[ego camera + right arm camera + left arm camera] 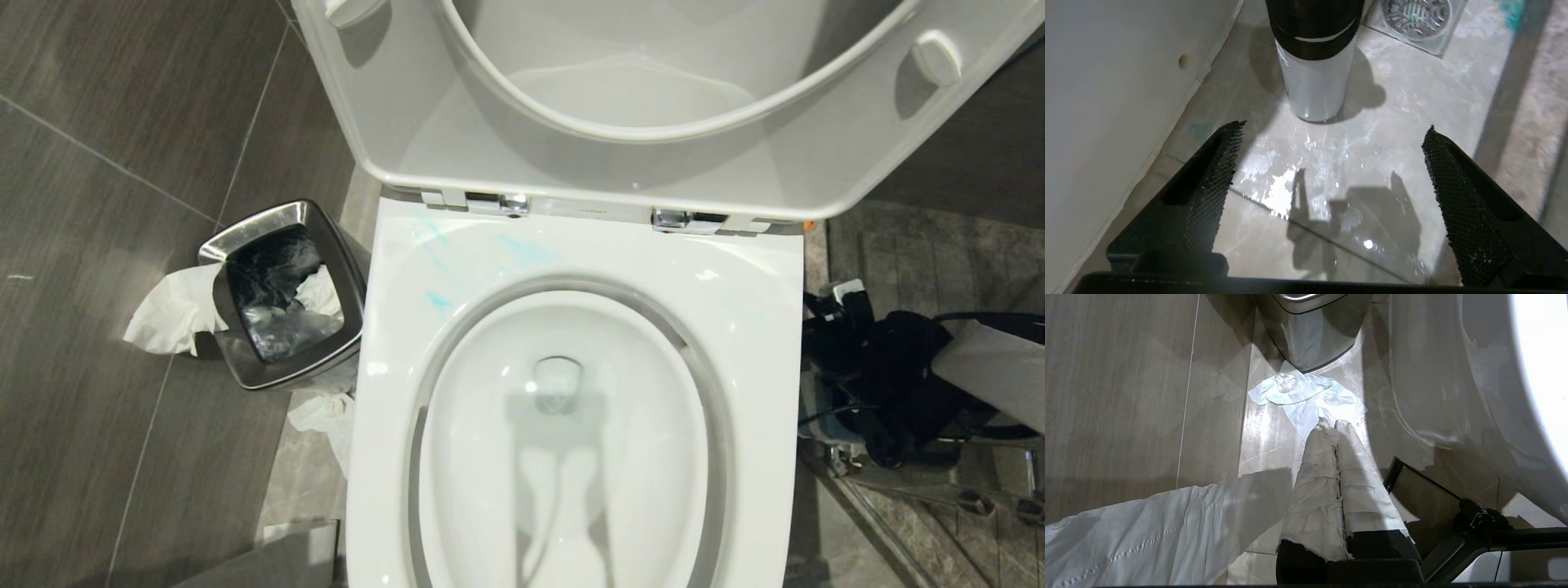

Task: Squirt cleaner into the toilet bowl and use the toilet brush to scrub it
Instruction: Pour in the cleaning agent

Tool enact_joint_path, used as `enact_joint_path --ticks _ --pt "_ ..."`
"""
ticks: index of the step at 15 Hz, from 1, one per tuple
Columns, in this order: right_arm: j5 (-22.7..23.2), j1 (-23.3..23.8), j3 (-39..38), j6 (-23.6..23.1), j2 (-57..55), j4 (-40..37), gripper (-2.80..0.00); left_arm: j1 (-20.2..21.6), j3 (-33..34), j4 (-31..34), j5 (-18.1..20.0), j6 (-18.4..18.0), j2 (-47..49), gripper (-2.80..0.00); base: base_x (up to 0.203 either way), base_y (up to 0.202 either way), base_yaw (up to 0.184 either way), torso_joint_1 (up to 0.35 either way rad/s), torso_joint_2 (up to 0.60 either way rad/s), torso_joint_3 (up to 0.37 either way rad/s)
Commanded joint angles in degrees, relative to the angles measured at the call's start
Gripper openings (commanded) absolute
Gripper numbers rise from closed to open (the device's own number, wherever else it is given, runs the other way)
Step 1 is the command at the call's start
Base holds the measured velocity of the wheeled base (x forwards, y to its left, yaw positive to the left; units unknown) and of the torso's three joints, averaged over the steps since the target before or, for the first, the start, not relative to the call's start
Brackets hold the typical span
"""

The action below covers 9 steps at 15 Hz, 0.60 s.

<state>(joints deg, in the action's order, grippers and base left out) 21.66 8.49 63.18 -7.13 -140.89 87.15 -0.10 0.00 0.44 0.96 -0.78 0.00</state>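
- Head view is showing the toilet bowl (pixel 563 457) lying open with its lower edge cut off; teal cleaner (pixel 438 300) is smearing its rim.
- Right gripper (pixel 1331 163) is hanging spread wide and empty near a silver canister (pixel 1312 81) whose top is cropped.
- Left gripper (pixel 1336 426), paper-wrapped, is pressing closed above a floor tissue (pixel 1306 400).
- Toilet brush is showing nowhere.

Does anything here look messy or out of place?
Yes. Teal cleaner is smeared on the toilet rim rather than inside the bowl, and crumpled tissue spills over the steel bin onto the floor.
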Motion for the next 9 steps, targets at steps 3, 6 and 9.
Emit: enact_joint_path --ticks 3,6,9 --pt "0.15 -0.37 8.32 0.44 -4.72 0.51 0.0 0.01 0.11 0.0 0.0 -0.01 0.09 -2.8 0.0 0.0 0.0 0.0 0.0 0.0" --pt "0.16 -1.29 14.33 0.75 -7.22 0.51 0.0 0.01 0.18 0.0 0.07 -0.01 0.09 -2.8 0.0 0.0 0.0 0.0 0.0 0.0" --pt "0.14 -2.62 21.45 2.51 -9.85 0.51 0.0 0.01 0.1 0.0 0.09 -0.01 0.09 -2.8 0.0 0.0 0.0 0.0 0.0 0.0"
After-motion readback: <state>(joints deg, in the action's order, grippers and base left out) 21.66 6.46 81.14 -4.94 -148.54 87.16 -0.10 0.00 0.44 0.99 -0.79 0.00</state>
